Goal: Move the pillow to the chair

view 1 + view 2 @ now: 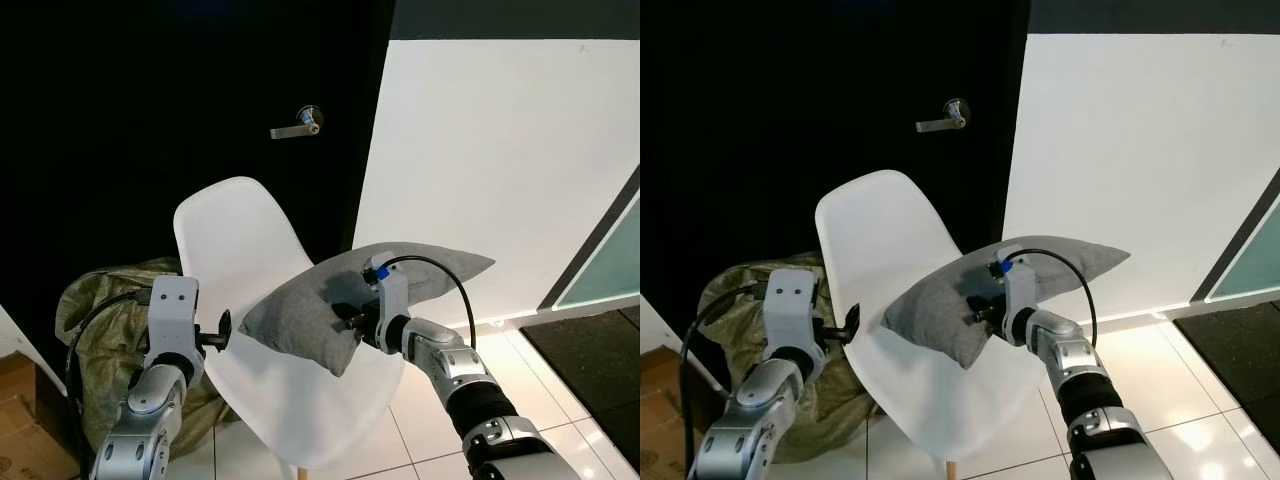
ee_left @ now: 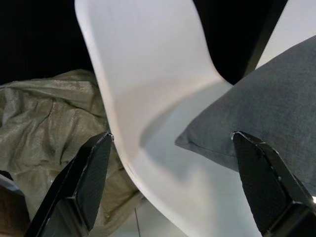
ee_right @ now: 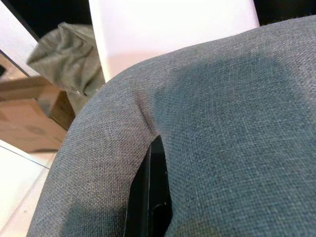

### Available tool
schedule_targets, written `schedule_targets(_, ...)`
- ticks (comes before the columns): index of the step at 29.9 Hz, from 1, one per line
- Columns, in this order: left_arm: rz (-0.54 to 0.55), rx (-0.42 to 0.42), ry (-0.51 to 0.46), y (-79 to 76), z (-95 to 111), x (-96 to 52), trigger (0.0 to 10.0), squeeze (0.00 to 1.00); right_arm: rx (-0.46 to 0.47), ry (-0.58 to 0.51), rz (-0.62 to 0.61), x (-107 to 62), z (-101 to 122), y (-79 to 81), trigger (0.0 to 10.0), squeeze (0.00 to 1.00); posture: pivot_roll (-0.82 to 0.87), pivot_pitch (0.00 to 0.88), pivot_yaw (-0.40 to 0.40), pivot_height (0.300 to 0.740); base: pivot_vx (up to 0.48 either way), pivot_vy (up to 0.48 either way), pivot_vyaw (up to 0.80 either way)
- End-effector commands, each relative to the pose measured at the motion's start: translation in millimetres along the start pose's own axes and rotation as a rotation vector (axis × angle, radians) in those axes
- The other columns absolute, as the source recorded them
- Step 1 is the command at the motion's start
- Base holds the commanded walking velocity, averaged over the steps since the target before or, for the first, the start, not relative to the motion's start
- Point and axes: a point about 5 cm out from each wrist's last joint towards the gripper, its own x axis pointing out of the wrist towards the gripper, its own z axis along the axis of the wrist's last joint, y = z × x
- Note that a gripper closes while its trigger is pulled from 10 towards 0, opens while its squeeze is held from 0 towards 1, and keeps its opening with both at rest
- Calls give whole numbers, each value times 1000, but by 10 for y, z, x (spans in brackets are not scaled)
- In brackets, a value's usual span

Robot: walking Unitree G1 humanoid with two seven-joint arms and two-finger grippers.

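One grey pillow hangs over the seat of one white shell chair, pinched in our right gripper at its 5 o'clock edge. We should lower it flat onto the seat before letting go. Left gripper spread apart at the pillow's 9 o'clock. One olive sack, one door handle.

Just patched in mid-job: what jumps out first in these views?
The grey pillow held above the seat of the white chair, pinched by the right hand. The left hand hangs open at the chair's left edge, by the pillow's corner. Behind are a black door with a silver handle and an olive sack on the floor.
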Motion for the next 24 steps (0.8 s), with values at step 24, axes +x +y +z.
schedule_targets(24, -5, 33, 0, -2, 70, -84, 10000, 0, 86, -117, 112, 283, 280, 276, 10000, 0, -85, 0, -27, 585, 0, 0, 0)
